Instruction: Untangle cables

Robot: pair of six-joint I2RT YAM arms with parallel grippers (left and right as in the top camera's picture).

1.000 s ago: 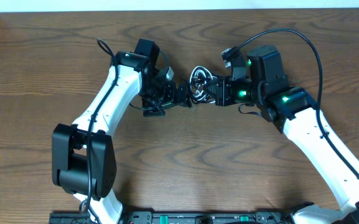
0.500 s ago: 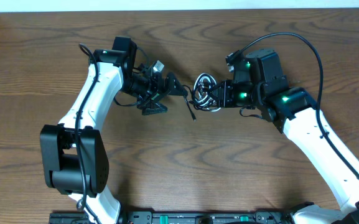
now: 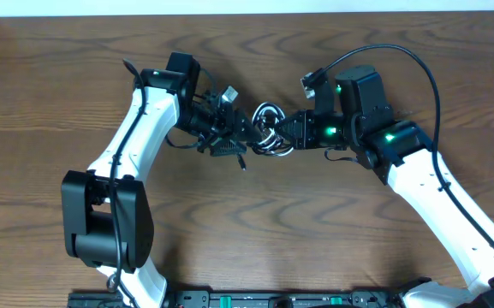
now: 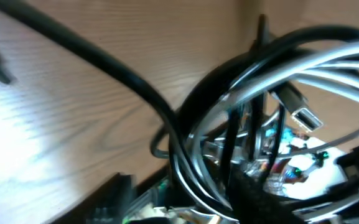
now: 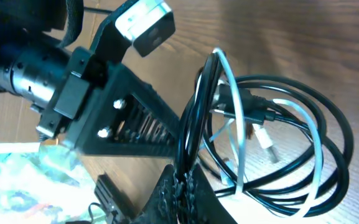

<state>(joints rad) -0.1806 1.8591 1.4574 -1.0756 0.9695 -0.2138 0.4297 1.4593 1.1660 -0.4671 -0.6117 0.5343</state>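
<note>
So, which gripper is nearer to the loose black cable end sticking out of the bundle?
Left. The left gripper sits just beside the loose black cable end; the right gripper is across the cable bundle, pinching its far side.

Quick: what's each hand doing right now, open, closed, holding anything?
Left hand: right up against the cable bundle; half open; whether it is closing cannot be told.
Right hand: closed, holding the cable bundle.
</note>
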